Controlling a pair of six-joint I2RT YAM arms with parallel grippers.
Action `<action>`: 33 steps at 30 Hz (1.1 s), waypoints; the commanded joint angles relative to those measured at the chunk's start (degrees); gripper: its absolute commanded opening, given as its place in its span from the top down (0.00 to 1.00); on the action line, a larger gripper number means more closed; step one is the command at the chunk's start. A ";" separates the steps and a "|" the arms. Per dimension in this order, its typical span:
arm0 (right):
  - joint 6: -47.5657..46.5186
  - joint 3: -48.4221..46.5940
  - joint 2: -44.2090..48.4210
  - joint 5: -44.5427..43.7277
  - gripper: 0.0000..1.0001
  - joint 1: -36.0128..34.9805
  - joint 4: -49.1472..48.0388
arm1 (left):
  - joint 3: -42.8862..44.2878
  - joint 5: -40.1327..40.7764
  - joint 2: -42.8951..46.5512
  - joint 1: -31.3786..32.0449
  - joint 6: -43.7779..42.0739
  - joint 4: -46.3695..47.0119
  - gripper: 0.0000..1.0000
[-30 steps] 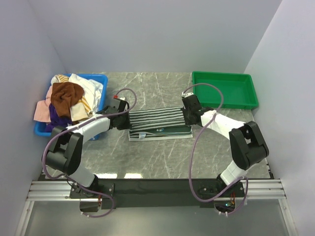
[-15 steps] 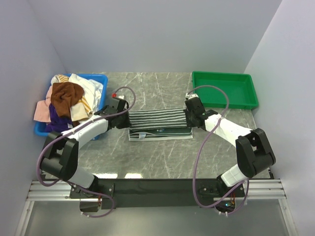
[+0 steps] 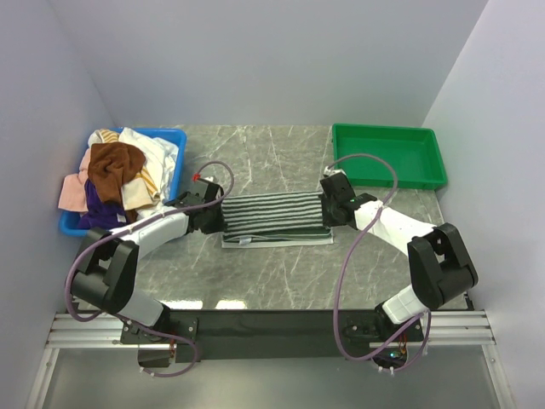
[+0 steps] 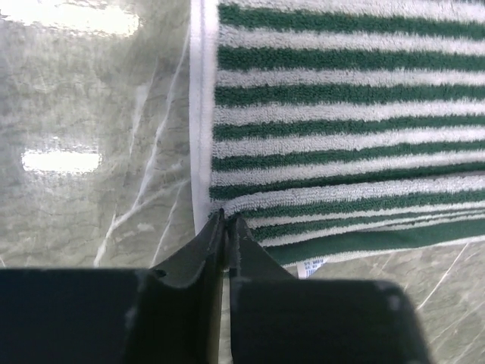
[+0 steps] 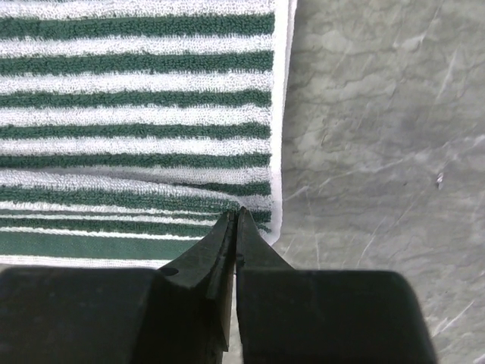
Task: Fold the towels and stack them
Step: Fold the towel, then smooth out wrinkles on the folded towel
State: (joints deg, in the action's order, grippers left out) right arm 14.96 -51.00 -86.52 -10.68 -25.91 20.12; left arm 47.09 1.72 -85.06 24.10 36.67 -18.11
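Striped towel [image 3: 274,217]: terry cloth, dark green and white bands running along its length, laid flat on the grey marble-patterned tabletop [image 3: 281,273]. It is folded into a long rectangle. In the wrist views an upper layer is seen lying over a lower one, with the lower layer's plain green border and white hem exposed along the near side. The pile is looped and coarse, and the hem is smooth. A small white label [image 4: 311,267] is seen at the near edge.

Left gripper [image 4: 226,220]: placed at the towel's left end, at its near corner. The jaws are pressed together with no gap visible, and the white side hem of the upper layer is pinched at the tips.

Right gripper [image 5: 237,216]: placed at the towel's right end, at its near corner. The jaws are likewise clenched, and a raised ridge of cloth is drawn into the tips.

Left of the towel and further back, a rectangular blue bin [image 3: 174,136] is recorded, overfilled with a crumpled heap of towels [image 3: 119,170] in brown, white, pink, purple and yellow-striped cloth. Some of these are draped over its rim.

Right of the towel and further back, a shallow rectangular green tray [image 3: 387,128] of smooth plastic is noted.
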 commanded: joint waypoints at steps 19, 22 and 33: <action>9.98 3.37 17.36 6.81 0.48 0.07 -6.57 | 9.59 12.26 12.21 10.18 5.96 -6.43 0.09; 14.46 4.33 14.54 5.67 0.52 0.07 -10.79 | 13.11 10.94 6.50 11.93 6.05 -4.40 0.18; 23.27 17.94 7.07 13.30 0.57 2.53 -19.94 | 2.14 11.48 -2.83 12.47 11.75 1.40 0.60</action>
State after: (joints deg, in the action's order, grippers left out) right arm 34.00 -36.73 -78.85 -1.30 -24.60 4.21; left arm 53.25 13.06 -87.53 36.82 45.28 -19.20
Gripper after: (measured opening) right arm 0.441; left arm 0.431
